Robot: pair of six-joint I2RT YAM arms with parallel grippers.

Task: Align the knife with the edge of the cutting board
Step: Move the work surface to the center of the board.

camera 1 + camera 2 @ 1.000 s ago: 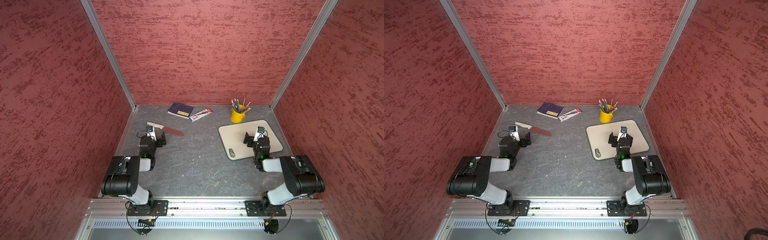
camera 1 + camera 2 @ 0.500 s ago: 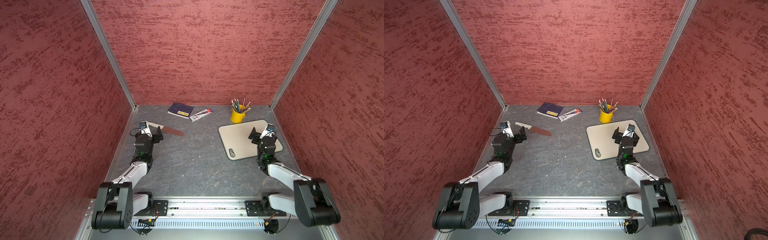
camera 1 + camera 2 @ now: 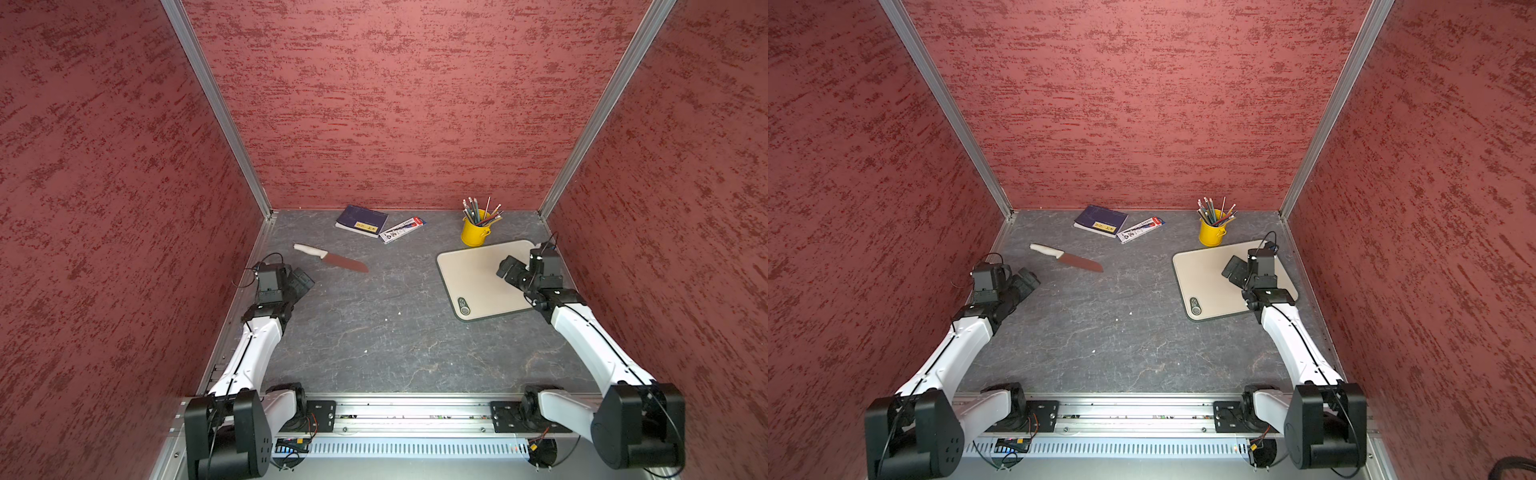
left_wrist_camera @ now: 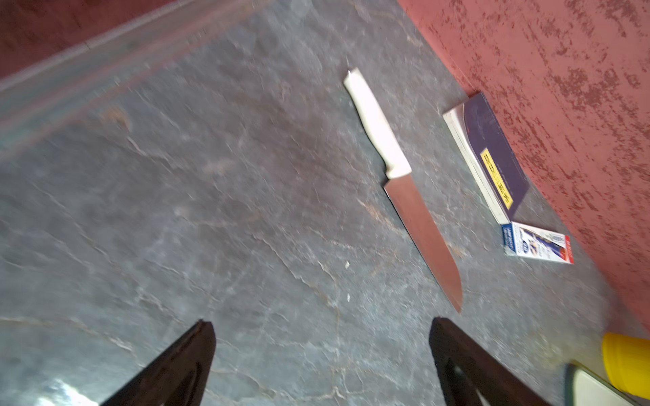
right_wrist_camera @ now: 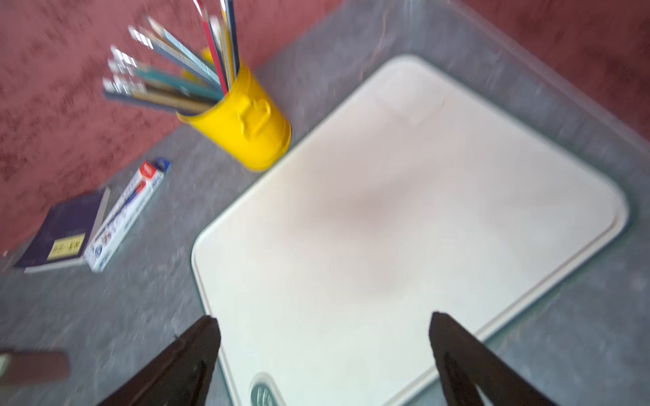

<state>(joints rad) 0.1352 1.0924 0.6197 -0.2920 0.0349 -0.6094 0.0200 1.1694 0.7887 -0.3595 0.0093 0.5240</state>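
Note:
The knife [image 3: 330, 259] lies flat on the grey table at the back left, off-white handle toward the left wall, blade pointing toward the middle; it shows in both top views [image 3: 1066, 258] and in the left wrist view [image 4: 404, 182]. My left gripper [image 3: 302, 281] hovers just in front of it, open and empty [image 4: 320, 327]. The beige cutting board [image 3: 473, 286] with its dark rim lies at the right [image 3: 1200, 286]. My right gripper [image 3: 508, 271] hangs over the board [image 5: 387, 211], open with nothing between its fingers [image 5: 323, 320].
A dark blue booklet [image 3: 360, 215] and a pen box [image 3: 402, 228] lie by the back wall. A yellow cup of pencils [image 3: 476, 233] stands touching the board's far edge. Red walls close in the left, back and right sides.
Both arms have unfolded from a tucked pose to a long stretch from the front rail. The left gripper has drawn slightly off the knife handle. Knife and board have not moved.

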